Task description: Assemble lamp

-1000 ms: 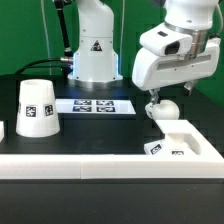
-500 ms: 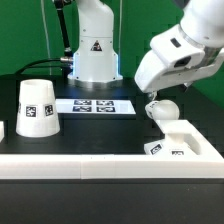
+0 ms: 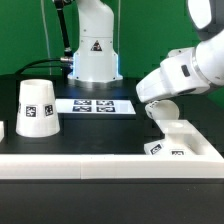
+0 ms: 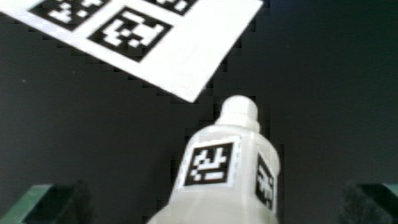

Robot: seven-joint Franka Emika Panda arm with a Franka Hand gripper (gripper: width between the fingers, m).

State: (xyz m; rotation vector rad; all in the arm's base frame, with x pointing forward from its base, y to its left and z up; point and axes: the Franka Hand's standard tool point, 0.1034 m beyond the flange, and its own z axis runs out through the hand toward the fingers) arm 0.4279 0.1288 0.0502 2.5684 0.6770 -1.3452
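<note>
In the wrist view, part of the bulb (image 4: 222, 165) runs out of the picture, and its tags are blurry. The marker board (image 4: 151, 40) is cut off too. Only the dark, fuzzy tips of the end effector (image 4: 205, 205) fingers (image 4: 47, 205) show. In the exterior view, the robot arm (image 3: 175, 75) hides those fingers and the top of the bulb (image 3: 165, 110). A small white bit (image 3: 2, 128) on the surface is cut off at the exterior view's left edge, and I cannot tell what it is.

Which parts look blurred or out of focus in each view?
Wrist view: the end effector has dark, unfocused fingers, the bulb is soft-edged, the marker board tags stay readable. Exterior view: the shade is sharp, the arm slightly soft.
</note>
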